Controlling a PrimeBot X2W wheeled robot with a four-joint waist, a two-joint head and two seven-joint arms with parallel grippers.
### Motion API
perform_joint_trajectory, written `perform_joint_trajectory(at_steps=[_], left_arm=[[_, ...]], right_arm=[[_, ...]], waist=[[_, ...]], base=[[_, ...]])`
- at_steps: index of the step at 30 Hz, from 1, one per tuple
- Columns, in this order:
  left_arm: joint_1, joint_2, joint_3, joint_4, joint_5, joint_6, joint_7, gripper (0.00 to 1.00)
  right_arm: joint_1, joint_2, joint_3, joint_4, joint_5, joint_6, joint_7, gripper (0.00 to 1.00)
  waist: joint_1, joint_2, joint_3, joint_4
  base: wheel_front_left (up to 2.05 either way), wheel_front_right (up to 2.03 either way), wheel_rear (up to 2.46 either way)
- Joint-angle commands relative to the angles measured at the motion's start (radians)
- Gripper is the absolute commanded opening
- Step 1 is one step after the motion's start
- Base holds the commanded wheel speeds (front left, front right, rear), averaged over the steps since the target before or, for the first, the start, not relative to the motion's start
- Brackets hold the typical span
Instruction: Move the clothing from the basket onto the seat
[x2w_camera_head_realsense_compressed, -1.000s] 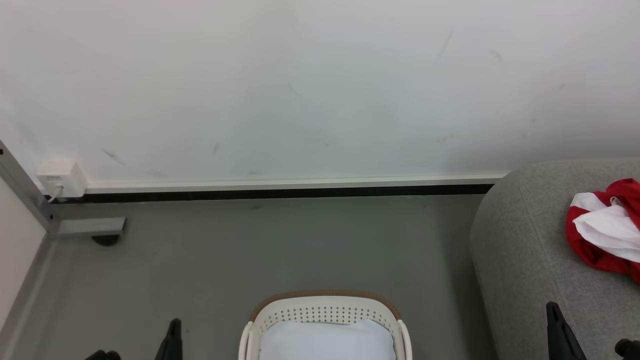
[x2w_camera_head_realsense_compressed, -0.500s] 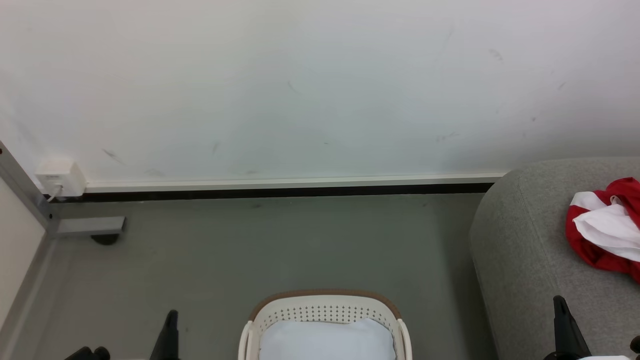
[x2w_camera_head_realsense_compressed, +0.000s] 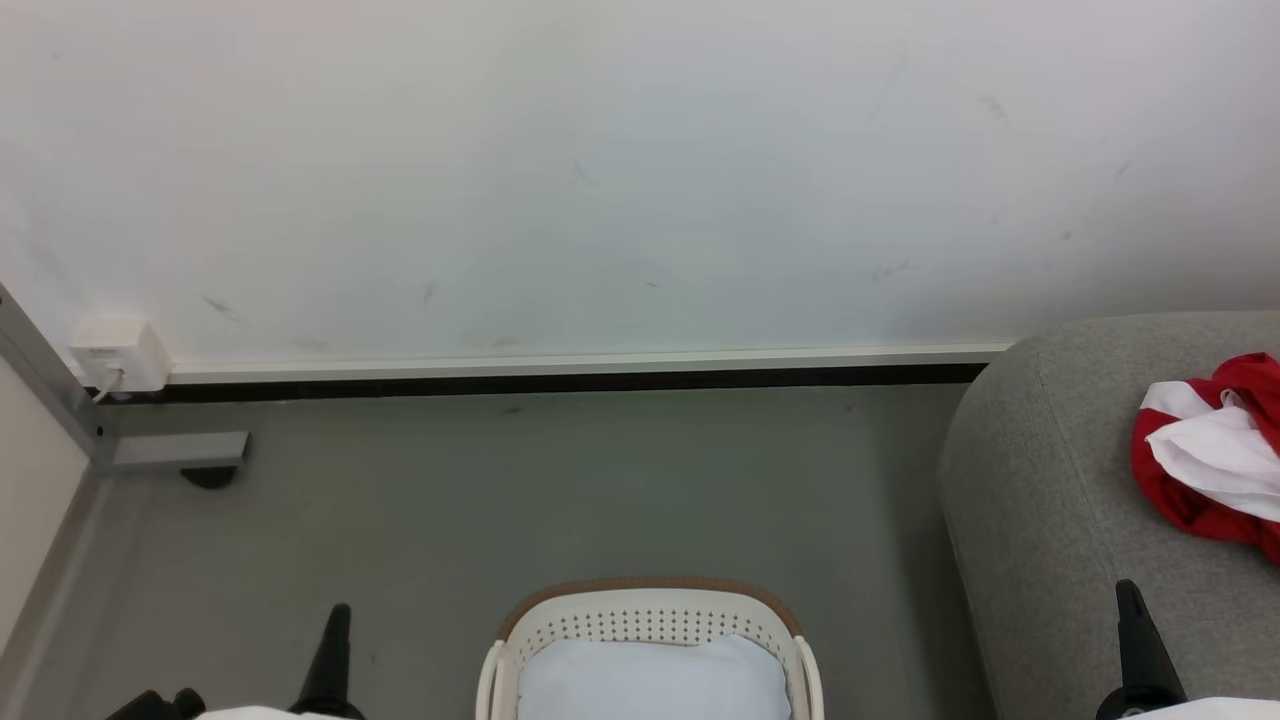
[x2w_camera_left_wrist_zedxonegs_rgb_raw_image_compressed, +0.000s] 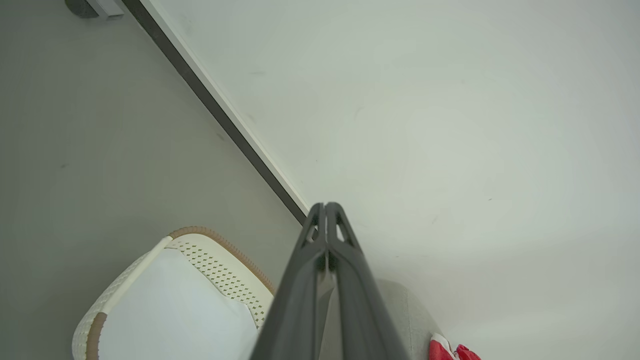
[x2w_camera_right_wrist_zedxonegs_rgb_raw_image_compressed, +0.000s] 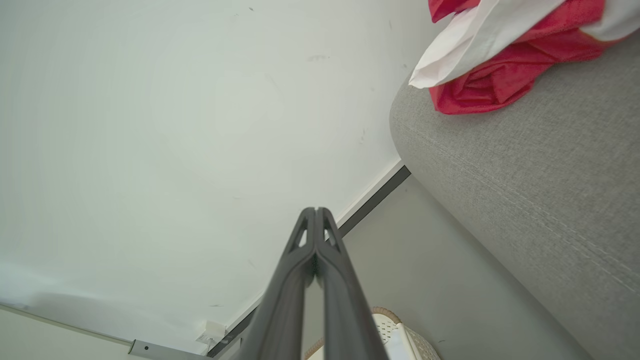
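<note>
**Head view**
- Basket (x2w_camera_head_realsense_compressed: 650, 590): an oval cream-white tub with perforated walls and a brown rim is seen on the grey floor (x2w_camera_head_realsense_compressed: 500, 500).
- Sheet (x2w_camera_head_realsense_compressed: 655, 680): a plain pale white-blue sheet is laid inside the basket.
- Seat (x2w_camera_head_realsense_compressed: 1050, 520): a light grey woven sofa with a rounded corner is placed to the right of the basket, apart from it.
- Clothing (x2w_camera_head_realsense_compressed: 1205, 455): bright red fabric with broad white bands is heaped, crumpled, on the seat, well to the right of the basket.
- Left hand (x2w_camera_head_realsense_compressed: 335, 625): one dark finger is shown left of the basket, above the floor. Its opening cannot be told here.
- Right hand (x2w_camera_head_realsense_compressed: 1135, 630): one dark finger is shown right of the basket, in front of the seat. Its opening cannot be told here.
- Wall box (x2w_camera_head_realsense_compressed: 110, 355): a small white box is fixed low on the wall, far left of the basket.

**Left wrist view**
- Left hand (x2w_camera_left_wrist_zedxonegs_rgb_raw_image_compressed: 325, 207): the two fingers are pressed together to the tips, and nothing is held.
- Basket (x2w_camera_left_wrist_zedxonegs_rgb_raw_image_compressed: 220, 245): the brown rim and dotted wall are shown, with the sheet (x2w_camera_left_wrist_zedxonegs_rgb_raw_image_compressed: 175, 310) filling the inside.
- Seat (x2w_camera_left_wrist_zedxonegs_rgb_raw_image_compressed: 405, 310): a grey corner is seen beyond the basket, with a scrap of the red clothing (x2w_camera_left_wrist_zedxonegs_rgb_raw_image_compressed: 450, 350) on it.

**Right wrist view**
- Right hand (x2w_camera_right_wrist_zedxonegs_rgb_raw_image_compressed: 316, 210): the fingers are closed against each other, and nothing is gripped.
- Clothing (x2w_camera_right_wrist_zedxonegs_rgb_raw_image_compressed: 500, 70): red folds under a white band are piled on the seat (x2w_camera_right_wrist_zedxonegs_rgb_raw_image_compressed: 525, 175), well apart from the basket (x2w_camera_right_wrist_zedxonegs_rgb_raw_image_compressed: 385, 315).
</note>
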Motion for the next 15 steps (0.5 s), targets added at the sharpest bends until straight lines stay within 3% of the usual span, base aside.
perform_joint_trajectory(at_steps=[1, 15], left_arm=[[-0.021, 0.001, 0.008, -0.014, -0.025, -0.008, 0.007, 0.00], [-0.035, -0.004, 0.031, -0.020, -0.161, -0.022, 0.045, 0.00]], right_arm=[[-0.028, -0.010, -0.005, -0.014, 0.029, -0.001, 0.006, 0.00], [-0.039, -0.011, -0.017, -0.020, 0.186, -0.001, 0.045, 0.00]], waist=[[0.0000, -0.0001, 0.000, 0.000], [0.0000, -0.0001, 0.003, -0.001]], base=[[0.00, 0.00, 0.00], [0.00, 0.00, 0.00]])
